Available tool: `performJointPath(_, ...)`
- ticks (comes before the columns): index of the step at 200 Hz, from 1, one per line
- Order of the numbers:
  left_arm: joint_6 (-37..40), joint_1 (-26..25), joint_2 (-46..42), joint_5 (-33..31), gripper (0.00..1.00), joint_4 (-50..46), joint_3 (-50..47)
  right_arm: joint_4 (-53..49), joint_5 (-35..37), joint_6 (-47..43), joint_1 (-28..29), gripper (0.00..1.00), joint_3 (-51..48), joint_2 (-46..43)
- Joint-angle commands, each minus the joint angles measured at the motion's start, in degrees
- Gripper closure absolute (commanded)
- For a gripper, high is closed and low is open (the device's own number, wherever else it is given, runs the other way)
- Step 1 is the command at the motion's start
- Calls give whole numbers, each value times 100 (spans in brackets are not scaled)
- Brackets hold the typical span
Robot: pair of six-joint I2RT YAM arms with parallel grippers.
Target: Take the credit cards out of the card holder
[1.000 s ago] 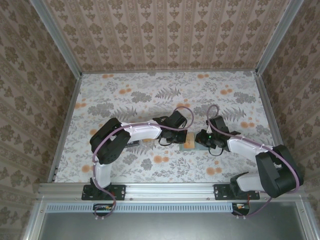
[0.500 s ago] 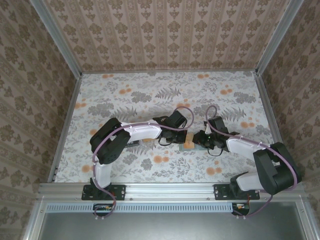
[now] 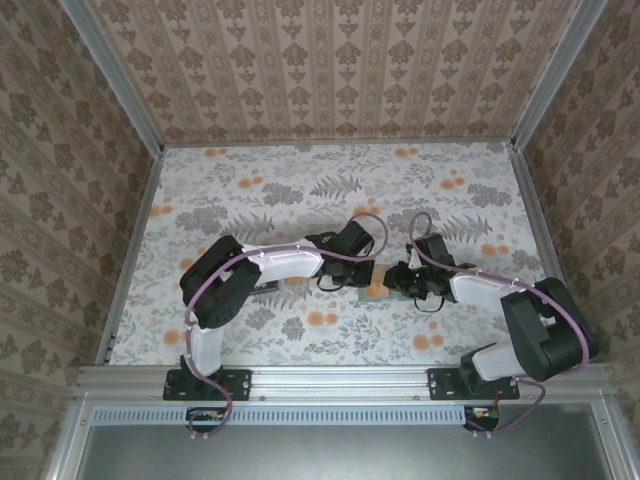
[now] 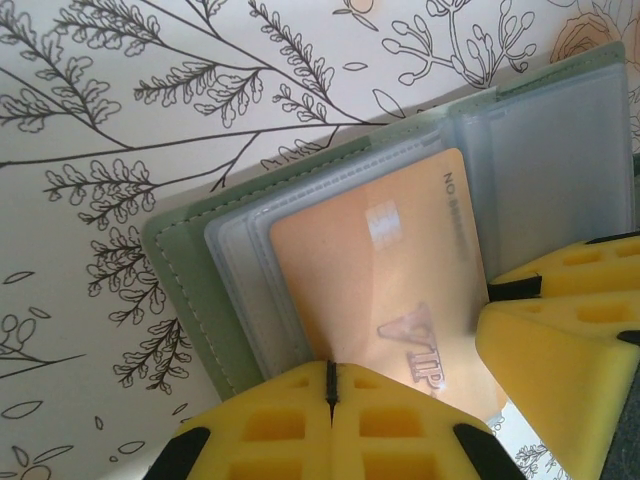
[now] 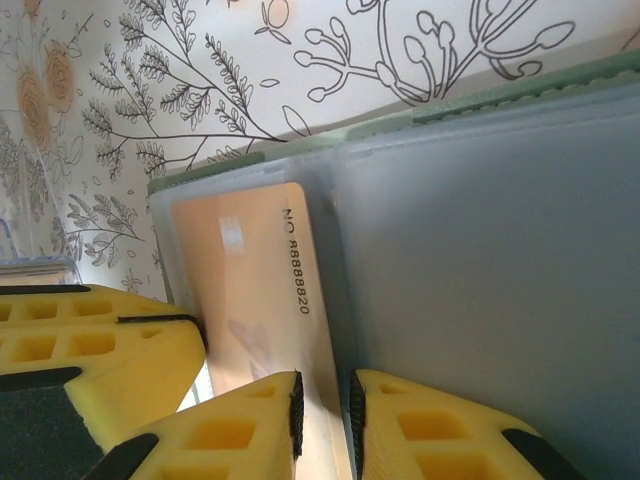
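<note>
Not done yet tbh: tan-orange card point(image 4: 370, 280) sits mostly tucked in the open card holder point(image 4: 185, 290) on the table point(image 4: 120, 120), left claw point(image 4: 330, 400) squeezed closed pinning it down, right claw point(image 5: 322, 410) still part open at the card's edge, so this one's not out yet.

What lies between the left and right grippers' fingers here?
The tan-orange card, sitting in a pocket of the open card holder, spans from the left gripper to the right gripper; both wrist views show it.

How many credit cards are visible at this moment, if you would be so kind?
At least 2: one or more in the clear tray to the left, and a tan-orange card lying in the open card holder. Another card may be hidden in its pockets or under the claws.
</note>
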Motion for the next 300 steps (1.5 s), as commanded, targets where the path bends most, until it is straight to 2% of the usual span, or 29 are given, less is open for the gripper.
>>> performJointPath(1,101,-33,323,-54,100,-444,8,45,-180,-34,-32,76,-44,68)
performJointPath(52,97,-35,335,-44,100,-482,47,85,-274,47,-40,83,-88,-41)
performJointPath(88,104,-37,307,-54,100,-514,64,39,-219,92,-74,100,-148,-247)
performJointPath(187,141,-18,311,-89,100,-588,58,-138,-100,92,-429,100,-357,-450)
performJointPath(222,158,-21,324,-64,100,-589,64,0,-348,39,-474,100,-412,-512)
performJointPath(232,167,-18,333,-44,100,-592,69,91,-454,39,-472,87,-421,-499)
performJointPath(252,166,-24,355,-29,100,-588,82,225,-603,21,-473,79,-405,-428)
performJointPath(279,171,-31,385,-2,100,-588,100,349,-677,32,-475,73,-404,-242)
performJointPath(300,167,-45,390,16,100,-569,87,534,-827,71,-479,74,-412,-126)
